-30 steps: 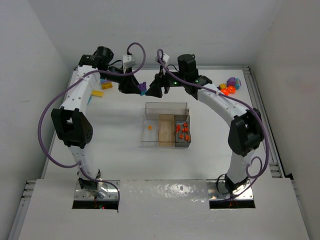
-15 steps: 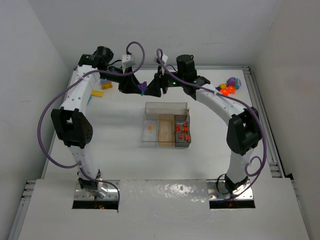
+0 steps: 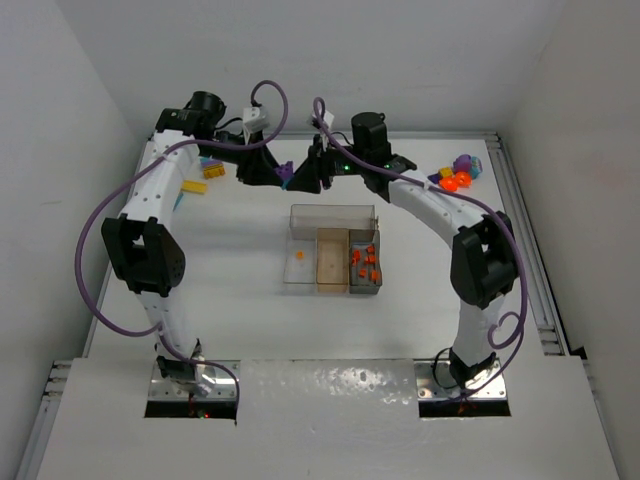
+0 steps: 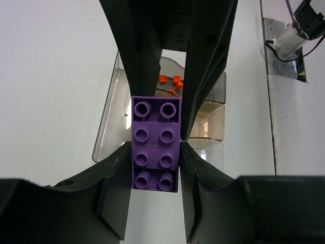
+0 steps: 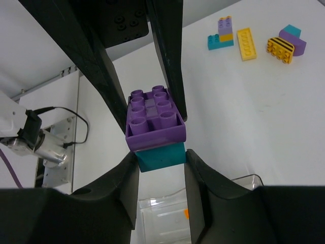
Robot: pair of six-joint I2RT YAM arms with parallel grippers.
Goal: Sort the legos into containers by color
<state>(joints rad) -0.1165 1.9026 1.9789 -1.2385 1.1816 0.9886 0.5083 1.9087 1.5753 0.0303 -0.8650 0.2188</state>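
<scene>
Left pincer (image 4: 155, 152), part-closed, grips the purple brick (image 4: 155, 129). Right pincer (image 5: 161, 154) pinches the teal brick (image 5: 162, 158) stuck under it, aloft behind the tray (image 3: 332, 208). Separating them seems in hand; next needs a straight opposed pull.

seen from the left wrist, the purple brick (image 4: 155, 145) between the jaws hides the teal brick (image 5: 161, 156); the tray (image 4: 109, 122) beyond is half blocked.

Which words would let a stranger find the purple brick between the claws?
Beyond the central clear tray, the left claw and right claw meet. Between them sits the purple brick, eight studs, a teal brick under it; unlike the other bricks, it is held, not lying loose.
</scene>
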